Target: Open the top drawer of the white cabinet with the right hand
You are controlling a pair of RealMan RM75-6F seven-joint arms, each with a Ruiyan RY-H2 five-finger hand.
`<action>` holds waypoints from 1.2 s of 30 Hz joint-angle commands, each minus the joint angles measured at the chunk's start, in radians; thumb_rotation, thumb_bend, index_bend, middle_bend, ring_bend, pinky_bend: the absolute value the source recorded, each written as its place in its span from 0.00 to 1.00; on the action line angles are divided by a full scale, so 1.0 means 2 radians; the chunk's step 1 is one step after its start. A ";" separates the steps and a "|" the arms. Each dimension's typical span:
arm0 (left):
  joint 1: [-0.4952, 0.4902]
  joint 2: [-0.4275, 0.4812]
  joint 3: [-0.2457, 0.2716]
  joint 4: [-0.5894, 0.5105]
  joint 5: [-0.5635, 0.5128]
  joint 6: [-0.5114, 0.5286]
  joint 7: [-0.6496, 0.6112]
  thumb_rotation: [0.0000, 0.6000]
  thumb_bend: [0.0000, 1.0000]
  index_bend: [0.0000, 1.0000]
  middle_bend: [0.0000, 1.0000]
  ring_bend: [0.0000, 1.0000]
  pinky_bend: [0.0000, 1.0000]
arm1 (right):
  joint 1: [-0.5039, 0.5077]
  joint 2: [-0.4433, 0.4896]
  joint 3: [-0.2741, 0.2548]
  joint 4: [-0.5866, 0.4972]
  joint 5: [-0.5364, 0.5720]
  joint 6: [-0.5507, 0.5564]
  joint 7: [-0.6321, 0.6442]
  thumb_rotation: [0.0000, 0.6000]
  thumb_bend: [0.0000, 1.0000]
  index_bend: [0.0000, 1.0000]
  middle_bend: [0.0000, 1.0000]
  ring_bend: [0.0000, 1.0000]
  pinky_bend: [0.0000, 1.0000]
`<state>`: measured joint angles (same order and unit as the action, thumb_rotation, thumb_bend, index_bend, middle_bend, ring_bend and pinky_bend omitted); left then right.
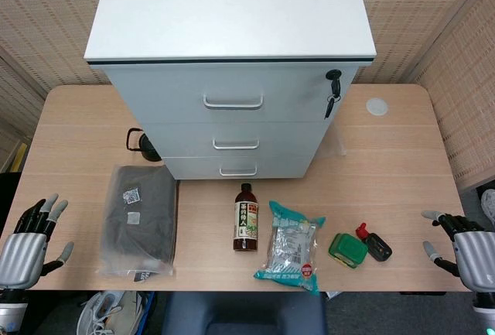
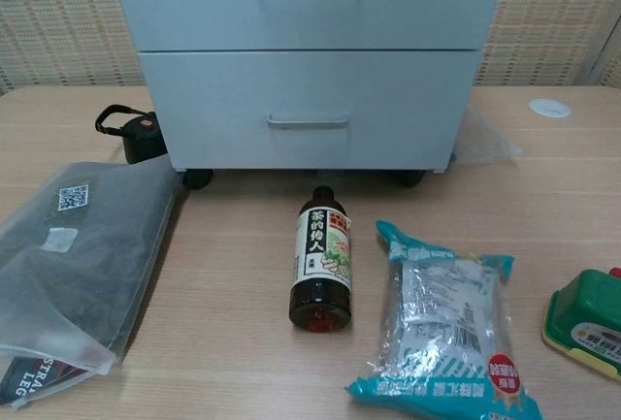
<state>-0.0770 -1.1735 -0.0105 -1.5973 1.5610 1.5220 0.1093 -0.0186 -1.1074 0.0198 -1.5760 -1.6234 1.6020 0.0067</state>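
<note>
Open lane: bare desk [image 1: 402, 188] runs from the right hand [image 1: 464, 250] toward the white cabinet [image 1: 232, 80].
Top drawer handle [image 1: 233, 103]: nothing stands in front of it.
Beside the handle: a key [image 1: 333, 91] hangs at the drawer's right edge.
Near the right hand: green box [image 1: 348, 249] and small dark item [image 1: 374, 244].
Centre front: bottle [image 1: 246, 217] and snack packet [image 1: 292, 247] lie side by side.

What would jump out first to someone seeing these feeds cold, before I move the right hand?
The white cabinet dominates the far middle of the table, all drawers shut, a key hanging at the right of the top drawer. Nearer lie a dark bottle and a teal packet, with a grey bag to the left. The left hand and right hand rest open at the near corners.
</note>
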 commanded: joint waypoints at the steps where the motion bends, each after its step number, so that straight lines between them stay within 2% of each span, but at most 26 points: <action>1: -0.001 0.000 0.000 0.000 0.000 -0.001 0.000 1.00 0.32 0.09 0.00 0.03 0.11 | 0.000 -0.001 0.000 0.001 -0.002 0.002 0.000 1.00 0.23 0.31 0.43 0.40 0.53; 12: -0.001 0.003 0.000 -0.003 0.003 0.000 0.000 1.00 0.32 0.09 0.00 0.03 0.11 | 0.014 0.002 0.009 -0.007 -0.028 0.012 -0.009 1.00 0.23 0.31 0.46 0.40 0.53; 23: 0.003 0.009 0.002 -0.005 0.005 0.006 -0.004 1.00 0.32 0.09 0.00 0.03 0.11 | 0.077 0.037 0.045 -0.088 -0.084 -0.015 -0.099 1.00 0.24 0.31 0.54 0.52 0.55; 26: 0.002 0.010 0.001 -0.005 0.005 0.004 -0.005 1.00 0.32 0.09 0.00 0.03 0.11 | 0.098 0.045 0.064 -0.120 -0.097 -0.024 -0.124 1.00 0.24 0.31 0.60 0.61 0.65; 31: 0.001 0.012 0.000 -0.007 0.009 0.007 -0.006 1.00 0.32 0.09 0.00 0.03 0.11 | 0.144 0.054 0.105 -0.178 -0.112 -0.053 -0.184 1.00 0.24 0.31 0.78 0.78 0.84; 36: 0.000 0.012 0.001 -0.008 0.012 0.006 -0.006 1.00 0.33 0.09 0.00 0.03 0.11 | 0.198 0.038 0.153 -0.216 -0.103 -0.088 -0.237 1.00 0.25 0.33 0.89 0.91 0.93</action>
<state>-0.0769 -1.1496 -0.0093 -1.6130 1.5846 1.5337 0.0965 0.3343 -1.0175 0.2873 -1.9728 -1.8361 1.4613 -0.4258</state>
